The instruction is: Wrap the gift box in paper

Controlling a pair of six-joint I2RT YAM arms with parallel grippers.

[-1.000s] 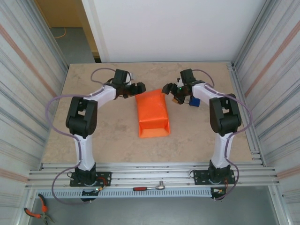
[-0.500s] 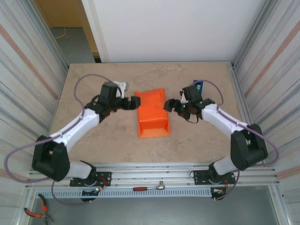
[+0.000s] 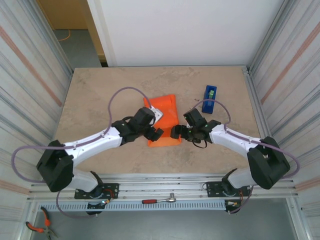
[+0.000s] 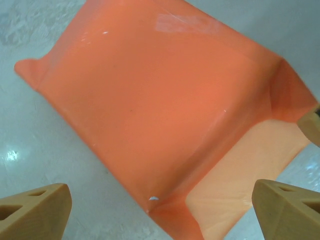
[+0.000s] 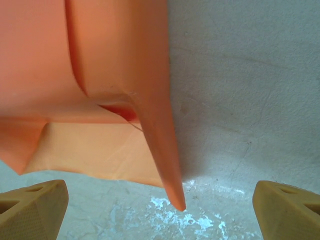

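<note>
While orange paper is lying mid-counter, both end effectors are standing wide open

As the paper is sitting folded into a boxy sleeve at the middle of the counter, its open end is facing the near edge. The left end effector is hovering over the sleeve's near-left corner, fingers spread. The right end effector is waiting just beside the near-right corner, fingers likewise spread. A blue tape dispenser is lying toward the right edge.

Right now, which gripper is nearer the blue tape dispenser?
Right: right gripper sits at the near right corner of the paper, toward the tape dispenser; left gripper sits at its near left.
</note>
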